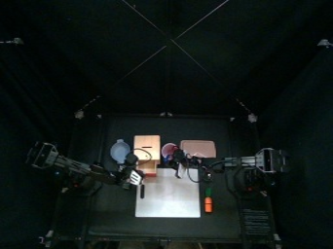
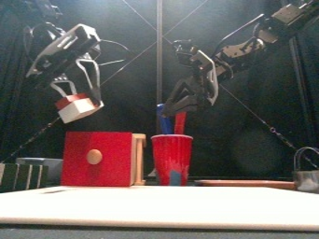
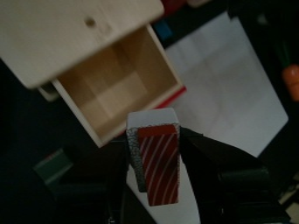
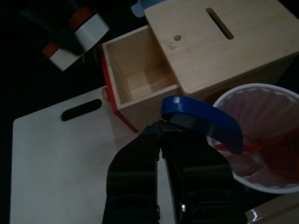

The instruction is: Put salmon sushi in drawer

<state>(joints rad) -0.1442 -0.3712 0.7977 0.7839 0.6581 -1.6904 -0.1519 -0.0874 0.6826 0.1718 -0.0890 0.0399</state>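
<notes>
"So, what did we have in front of us?"

"Biggest first: the white board [image 4: 47, 175] lay flat on the table. The wooden unit [image 3: 70, 35] stood at the board's edge, with its drawer [image 3: 117, 87] pulled out and bare inside. A red cup [image 2: 173, 159] stood just beside the unit, and the right arm [image 2: 243, 37] hung over that cup, out of our way."

"And the left gripper [image 2: 77, 101]?"

"We saw it up in the air, above the unit on the left in the front view. It was clamped on the salmon sushi [image 3: 156, 162], with one jaw on each long side. The red striped face showed between them and the white end pointed toward the drawer. The piece was not yet over the opening."

"How did we think the step should go?"

"We judged that we should carry the piece over the middle of the drawer and clear of the front wall. Then we should lower it until it sat below the rim before letting go. The drawer looked much roomier than the piece, but we still wanted its long side lined up with the drawer's long side. A high release could bounce it out."
</notes>
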